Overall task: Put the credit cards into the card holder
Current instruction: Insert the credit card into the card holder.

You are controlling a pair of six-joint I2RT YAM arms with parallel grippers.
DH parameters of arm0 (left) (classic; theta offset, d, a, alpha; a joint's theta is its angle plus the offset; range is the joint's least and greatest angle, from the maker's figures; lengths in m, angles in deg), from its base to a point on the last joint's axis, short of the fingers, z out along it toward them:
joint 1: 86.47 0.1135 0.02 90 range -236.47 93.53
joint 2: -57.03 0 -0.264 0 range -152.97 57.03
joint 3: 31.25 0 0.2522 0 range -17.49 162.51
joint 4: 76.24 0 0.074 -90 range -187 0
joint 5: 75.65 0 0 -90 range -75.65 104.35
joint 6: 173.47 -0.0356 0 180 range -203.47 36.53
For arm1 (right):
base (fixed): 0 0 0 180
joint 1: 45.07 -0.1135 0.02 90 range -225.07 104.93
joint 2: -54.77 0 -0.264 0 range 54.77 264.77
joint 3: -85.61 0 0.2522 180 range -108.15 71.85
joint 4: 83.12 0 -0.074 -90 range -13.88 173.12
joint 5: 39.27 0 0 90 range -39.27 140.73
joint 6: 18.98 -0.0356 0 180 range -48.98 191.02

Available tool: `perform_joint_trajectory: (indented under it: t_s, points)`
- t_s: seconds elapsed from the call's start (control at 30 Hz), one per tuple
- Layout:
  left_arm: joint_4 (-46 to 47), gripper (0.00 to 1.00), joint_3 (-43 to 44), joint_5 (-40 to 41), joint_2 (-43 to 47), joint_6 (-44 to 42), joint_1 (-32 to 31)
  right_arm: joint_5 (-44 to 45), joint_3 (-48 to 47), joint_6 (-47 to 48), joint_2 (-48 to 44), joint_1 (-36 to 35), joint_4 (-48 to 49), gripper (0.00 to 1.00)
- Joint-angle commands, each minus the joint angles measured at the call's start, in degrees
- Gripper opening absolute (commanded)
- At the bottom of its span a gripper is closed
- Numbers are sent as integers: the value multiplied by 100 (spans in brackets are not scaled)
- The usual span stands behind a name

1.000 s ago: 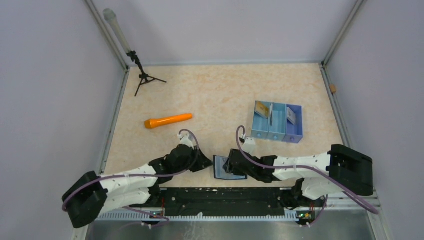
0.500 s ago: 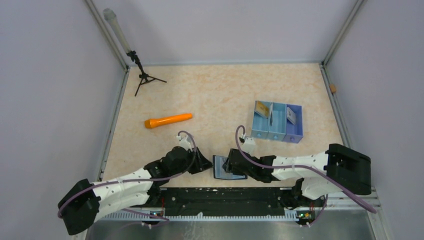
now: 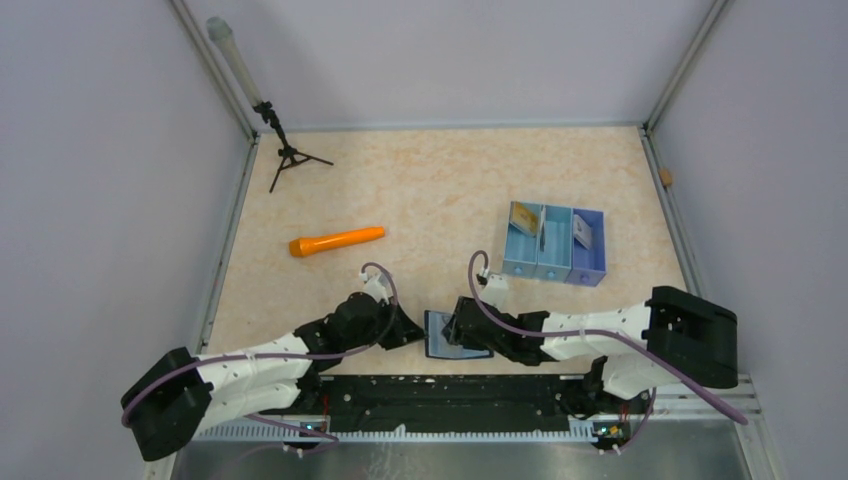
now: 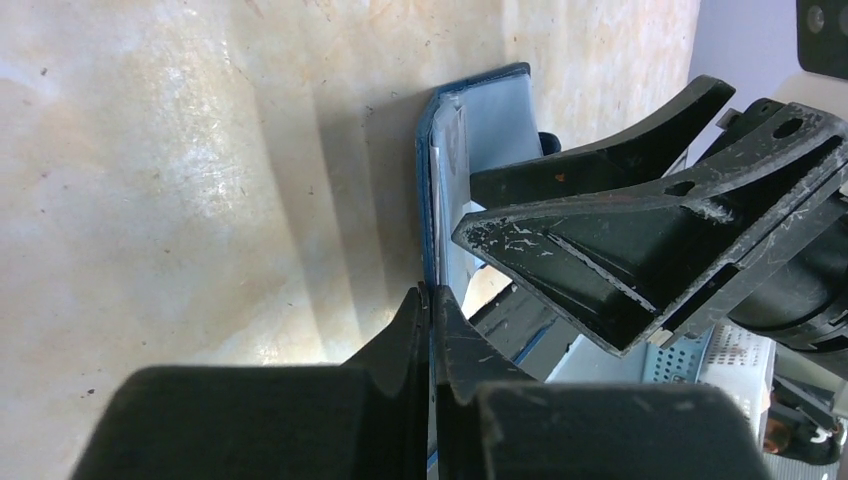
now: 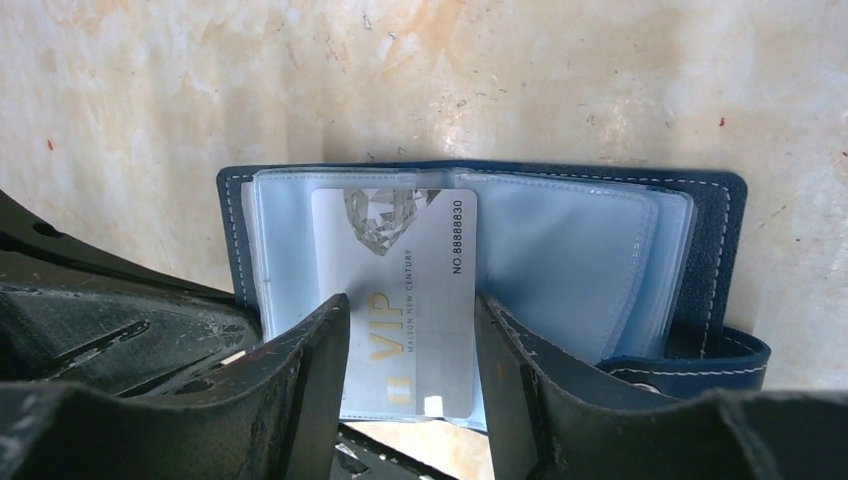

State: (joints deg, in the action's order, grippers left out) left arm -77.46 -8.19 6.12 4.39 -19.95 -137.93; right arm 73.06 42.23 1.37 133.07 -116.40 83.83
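a: what has been altered in the last second?

b: the left claw (image 4: 430, 300) was spread a moment ago and has now been closed again. its fingers are seen pressed together on the left edge of the card holder (image 5: 590, 250), with a pale sliver of lining caught between them, so a fresh pinch appears to have been taken.

a: and the right claw?

b: nothing has been changed there. the right claw (image 5: 412, 305) is kept part-closed over the white card (image 5: 400, 250), one finger over its face and the other at its right long edge.

a: where is the holder to be found?

b: it is laid open at the near edge of the table (image 3: 440, 190), in the middle, between the two claws. the leading end of the white card seems to be tucked under one of the clear sleeves, and the rest is left sticking out.

a: what is meant by that for the task?

b: the holder is judged to have been steadied anew, so that the card can be pushed home without the wallet being shoved away. that step is not yet finished. other credit cards (image 3: 522, 217) are still stood in the blue tray (image 3: 555, 270), far and to the right, so most of the work is left to be done. care is called for: the sleeve could be buckled if the card is driven in crooked.
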Motion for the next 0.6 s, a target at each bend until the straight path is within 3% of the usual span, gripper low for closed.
perform_joint_trajectory:
  t_s: [0.0, 0.27, 0.57]
  points:
    - [284, 0, -114, -58, 9, 28, -21, -217, 102, -14, 180, 38, 273, 49]
    - [220, 0, -172, 70, -35, 87, -19, -579, 110, -64, 223, 25, 863, 48]
    - [220, 0, -185, 172, -80, 208, -19, -622, -210, -102, 371, -152, 855, 47]
